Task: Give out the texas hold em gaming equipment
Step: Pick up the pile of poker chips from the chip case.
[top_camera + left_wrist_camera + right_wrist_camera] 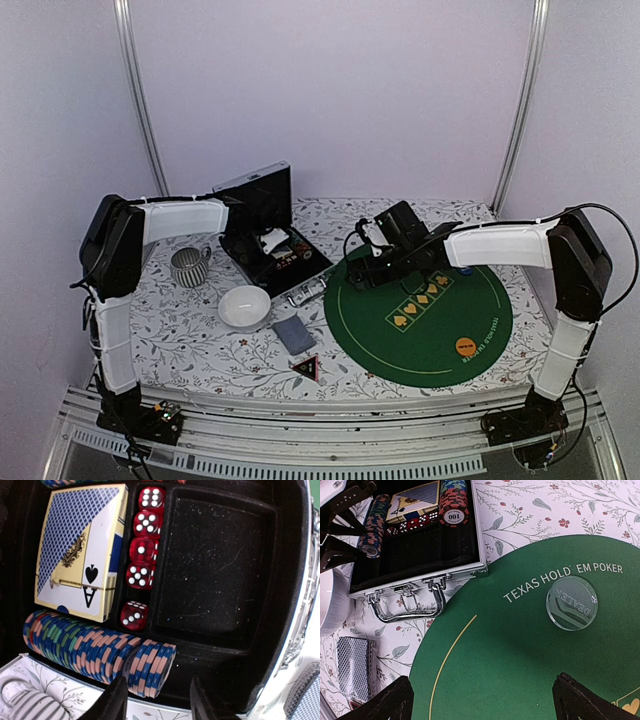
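Observation:
Over the near edge of the open poker case (270, 250), my left gripper (157, 702) is open. Its fingers (112, 702) straddle several blue-and-pink chips (150, 667) split off from the end of the long chip row (75, 645), and a gap shows at the right finger. My right gripper (485, 705) hangs wide open and empty above the green mat (520, 655), near a clear dealer disc (571, 602). A grey-blue card deck (293, 333) and a black triangle (306, 368) lie on the table. One orange disc (466, 346) rests on the mat.
The case also holds a boxed card deck (80, 550), red dice (142, 555), an empty compartment (210, 565) and a chip stack marked 100 (453, 507). A white bowl (244, 306) and a ribbed mug (188, 266) stand left of the mat.

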`<action>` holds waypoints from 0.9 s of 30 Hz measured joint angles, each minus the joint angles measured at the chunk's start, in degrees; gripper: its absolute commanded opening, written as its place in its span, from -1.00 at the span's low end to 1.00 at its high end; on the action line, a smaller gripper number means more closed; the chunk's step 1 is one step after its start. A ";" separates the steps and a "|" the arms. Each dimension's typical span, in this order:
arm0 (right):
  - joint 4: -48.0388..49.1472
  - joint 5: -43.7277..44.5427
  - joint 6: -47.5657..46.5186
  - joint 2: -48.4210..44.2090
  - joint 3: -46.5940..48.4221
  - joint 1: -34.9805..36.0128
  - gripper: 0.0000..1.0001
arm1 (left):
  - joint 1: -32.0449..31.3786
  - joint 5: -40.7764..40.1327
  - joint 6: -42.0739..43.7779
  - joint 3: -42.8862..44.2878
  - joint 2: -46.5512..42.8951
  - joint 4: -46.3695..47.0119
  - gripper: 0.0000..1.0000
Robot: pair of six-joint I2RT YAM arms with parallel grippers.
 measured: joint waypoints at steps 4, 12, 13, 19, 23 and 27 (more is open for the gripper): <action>0.00 -0.04 -0.02 0.00 -0.02 0.00 0.98 | 0.04 0.15 0.20 0.00 0.00 -0.11 -0.09; -0.22 -0.04 -0.02 0.00 -0.74 -0.02 0.98 | 0.63 1.05 0.68 0.11 0.28 -0.11 -0.17; -0.22 -0.04 -0.02 0.00 -0.74 -0.04 0.98 | 0.72 1.11 0.74 0.22 0.37 -0.09 -0.18; -0.22 -0.02 -0.02 0.00 -0.74 -0.22 0.98 | 1.44 2.23 1.14 0.28 0.68 -0.28 -0.24; -0.22 0.00 -0.02 0.00 -0.76 -0.37 0.98 | 1.73 3.72 1.16 1.57 2.56 -1.55 -0.27; -0.22 0.04 -0.02 0.00 -0.96 -0.39 0.98 | 2.03 5.35 1.16 2.01 4.09 -1.90 -0.35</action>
